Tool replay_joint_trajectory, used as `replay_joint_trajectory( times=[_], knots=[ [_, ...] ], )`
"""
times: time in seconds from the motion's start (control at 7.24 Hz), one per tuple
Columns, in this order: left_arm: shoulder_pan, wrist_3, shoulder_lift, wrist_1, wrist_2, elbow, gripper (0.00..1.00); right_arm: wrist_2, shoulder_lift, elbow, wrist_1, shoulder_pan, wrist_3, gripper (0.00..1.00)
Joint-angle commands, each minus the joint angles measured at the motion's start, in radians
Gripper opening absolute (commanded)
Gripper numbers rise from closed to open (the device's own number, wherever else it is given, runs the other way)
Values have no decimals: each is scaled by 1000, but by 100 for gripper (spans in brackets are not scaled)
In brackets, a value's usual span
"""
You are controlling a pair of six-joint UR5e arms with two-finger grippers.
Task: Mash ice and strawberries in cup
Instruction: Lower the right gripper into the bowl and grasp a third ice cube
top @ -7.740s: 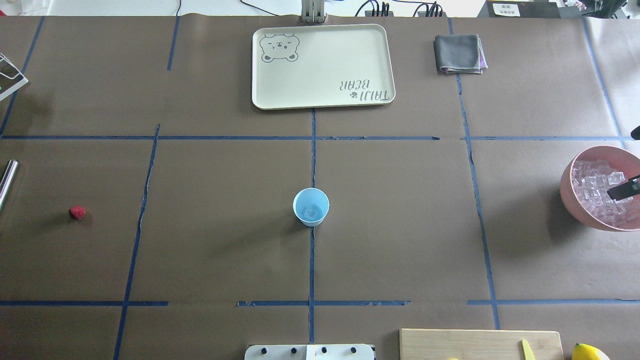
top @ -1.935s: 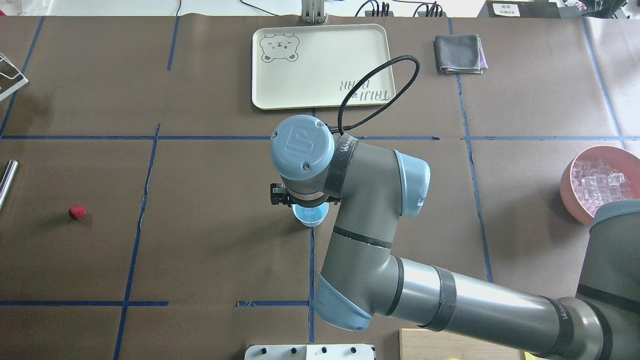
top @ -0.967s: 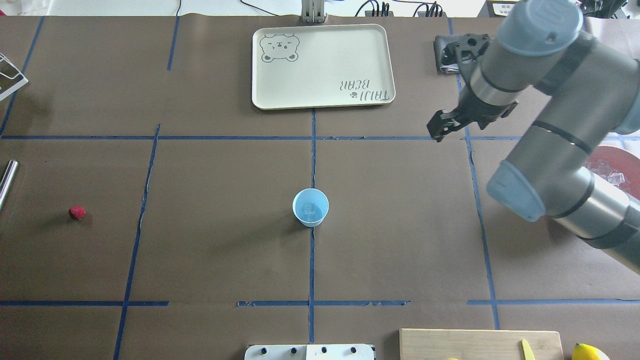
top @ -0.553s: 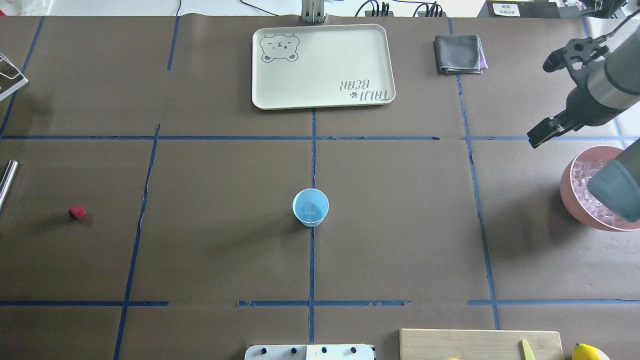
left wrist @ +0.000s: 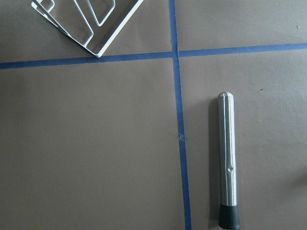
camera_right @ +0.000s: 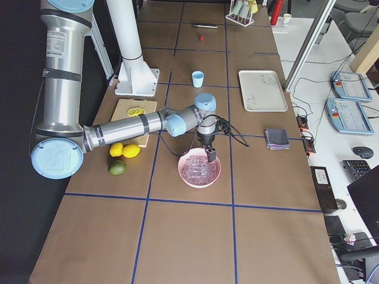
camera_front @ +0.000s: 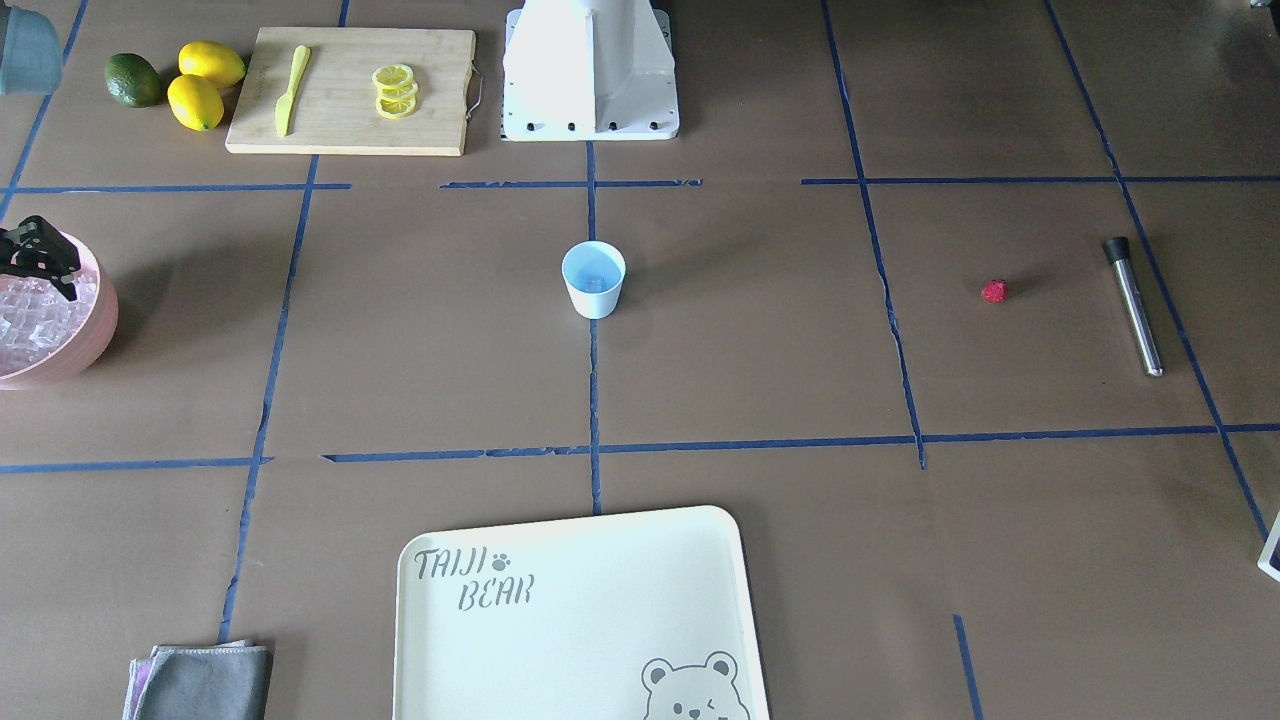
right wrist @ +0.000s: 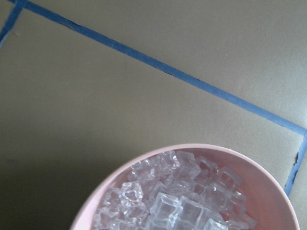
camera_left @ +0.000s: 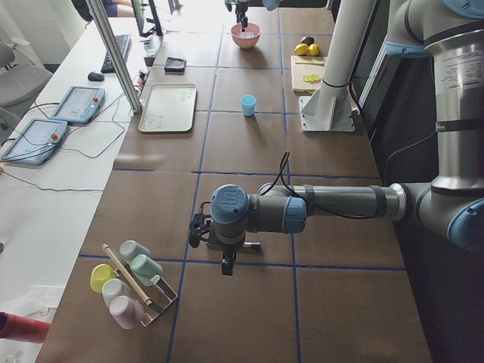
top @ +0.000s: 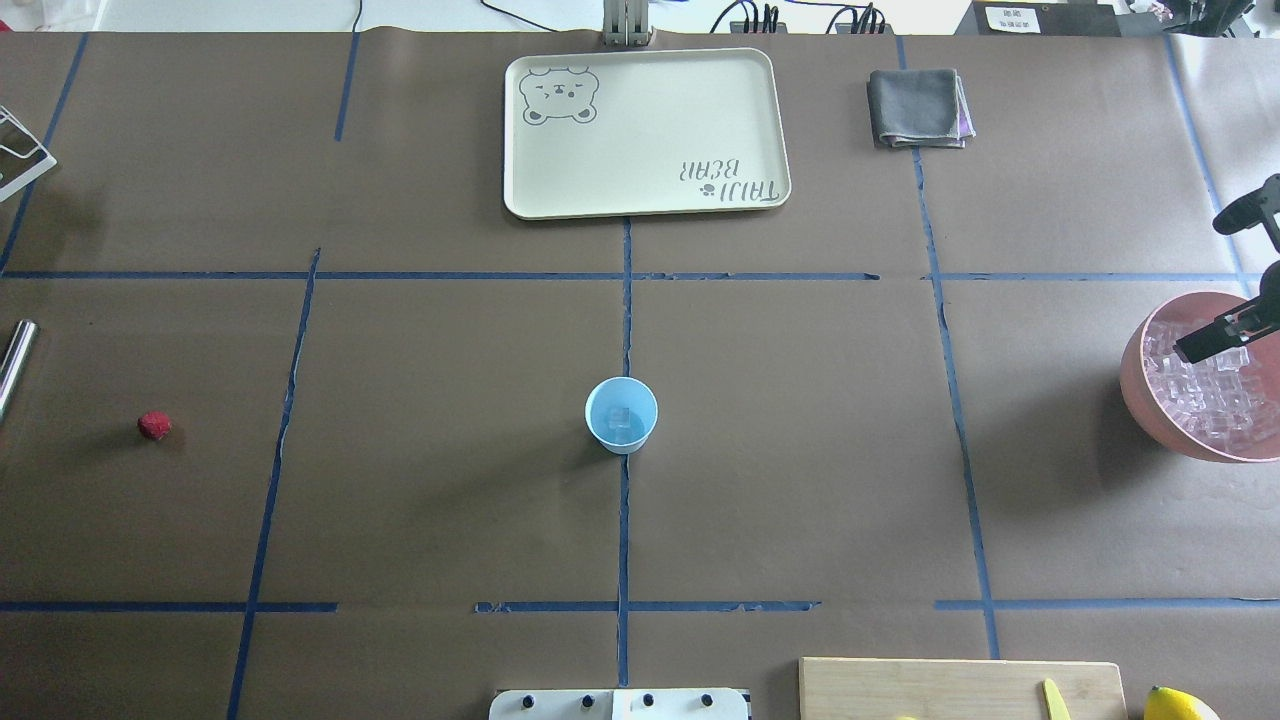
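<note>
Brown table; right claw edge-cropped above ice, jaws unclear.

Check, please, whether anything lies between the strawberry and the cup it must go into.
Nothing visible does: only brown paper and blue tape lines lie between the strawberry and the cup; the metal rod lies beyond the strawberry.

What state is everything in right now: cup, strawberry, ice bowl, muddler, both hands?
cup: upright, ice cube inside, no berry.
strawberry: loose on the table, away from the cup.
pink bowl: upright, full of ice.
muddler: lying flat, unheld.
right hand: over the pink bowl, open or shut unclear.
left hand: above the table, open or shut unclear.
</note>
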Motion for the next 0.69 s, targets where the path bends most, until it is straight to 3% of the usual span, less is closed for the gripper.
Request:
replay_joint_trajectory(
  times=[0.0, 0.28, 0.55],
  knots=[
    [0, 0, 2, 0, 0, -1, 100, -18, -22, -64, 25, 0, 3, 91],
    [0, 0, 2, -2, 0, -2, 100, -21, -13, -95, 25, -1, 11, 90],
    [0, 0, 0, -2, 0, -2, 100, -17, -8, -96, 27, -3, 81, 78]
  ],
)
